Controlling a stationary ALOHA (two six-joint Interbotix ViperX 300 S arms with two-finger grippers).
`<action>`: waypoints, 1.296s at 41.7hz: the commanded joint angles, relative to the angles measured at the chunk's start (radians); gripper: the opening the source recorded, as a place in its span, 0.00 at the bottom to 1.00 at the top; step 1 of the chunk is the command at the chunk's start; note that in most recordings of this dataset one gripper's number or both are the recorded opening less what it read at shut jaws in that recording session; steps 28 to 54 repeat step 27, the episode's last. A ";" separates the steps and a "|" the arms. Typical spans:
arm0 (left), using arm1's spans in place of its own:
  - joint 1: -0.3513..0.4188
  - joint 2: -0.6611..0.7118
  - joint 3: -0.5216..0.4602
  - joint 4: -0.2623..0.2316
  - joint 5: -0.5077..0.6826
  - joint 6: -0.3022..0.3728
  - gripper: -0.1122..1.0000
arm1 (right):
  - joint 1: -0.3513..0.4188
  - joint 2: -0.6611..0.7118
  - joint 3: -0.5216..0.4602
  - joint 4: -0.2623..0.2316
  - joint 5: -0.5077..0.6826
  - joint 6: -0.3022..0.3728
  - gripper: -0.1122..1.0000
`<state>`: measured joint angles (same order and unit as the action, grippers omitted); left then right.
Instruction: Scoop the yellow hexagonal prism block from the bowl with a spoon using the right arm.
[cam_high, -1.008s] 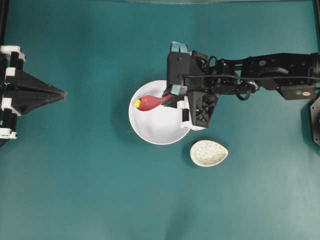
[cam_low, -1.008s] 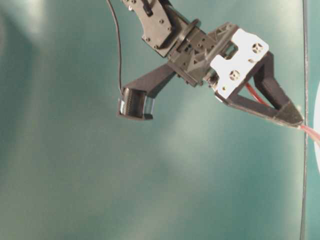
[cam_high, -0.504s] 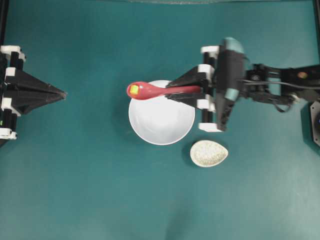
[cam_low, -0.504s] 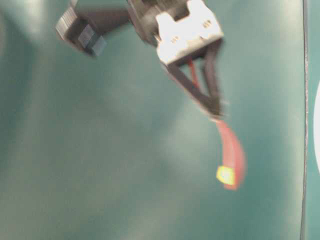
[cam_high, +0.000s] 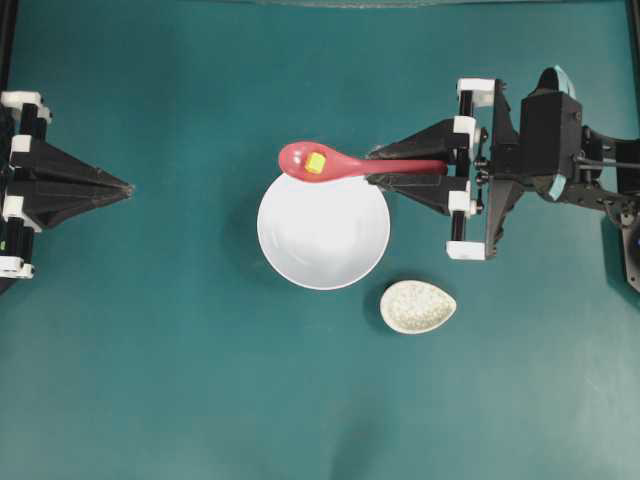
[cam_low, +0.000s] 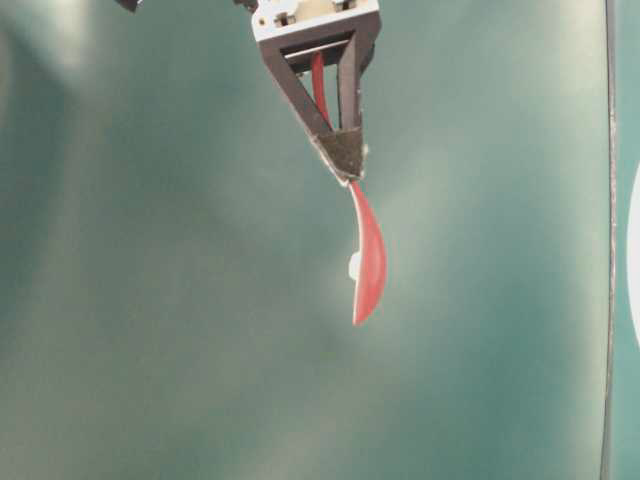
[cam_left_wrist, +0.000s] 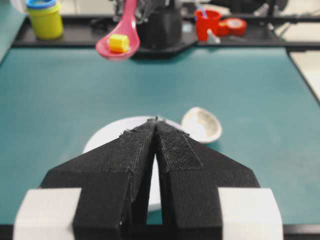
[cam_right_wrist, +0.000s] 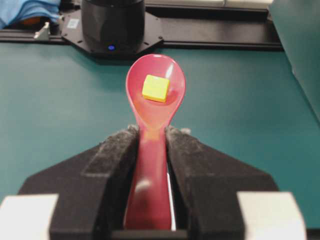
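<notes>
My right gripper (cam_high: 372, 168) is shut on the handle of the red-pink spoon (cam_high: 330, 163) and holds it level in the air, its scoop just past the far rim of the white bowl (cam_high: 323, 232). The yellow hexagonal prism block (cam_high: 314, 163) lies in the scoop; it also shows in the right wrist view (cam_right_wrist: 155, 88) and the left wrist view (cam_left_wrist: 119, 43). The bowl looks empty. The spoon (cam_low: 369, 262) hangs high in the table-level view. My left gripper (cam_high: 128, 187) is shut and empty at the far left, pointing at the bowl (cam_left_wrist: 107, 135).
A small speckled oval spoon rest (cam_high: 417, 306) lies on the teal table right of and nearer than the bowl. A yellow tub (cam_left_wrist: 44, 17) and red items (cam_left_wrist: 209, 21) stand beyond the table's far edge in the left wrist view.
My right gripper has lifted the spoon out of the bowl with the yellow block in it, turned it level, and drawn back to the right. The left arm has not moved.
</notes>
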<state>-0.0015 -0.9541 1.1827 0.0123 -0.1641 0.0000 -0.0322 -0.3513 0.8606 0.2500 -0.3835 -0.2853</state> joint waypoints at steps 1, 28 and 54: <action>0.000 0.005 -0.026 0.000 -0.005 -0.002 0.10 | 0.002 -0.018 -0.014 0.003 -0.008 0.003 0.32; 0.000 0.005 -0.025 0.000 -0.005 -0.002 0.10 | 0.003 -0.018 -0.012 0.014 -0.003 0.037 0.32; 0.000 0.005 -0.025 0.000 -0.005 -0.002 0.10 | 0.003 -0.018 -0.012 0.014 -0.003 0.037 0.32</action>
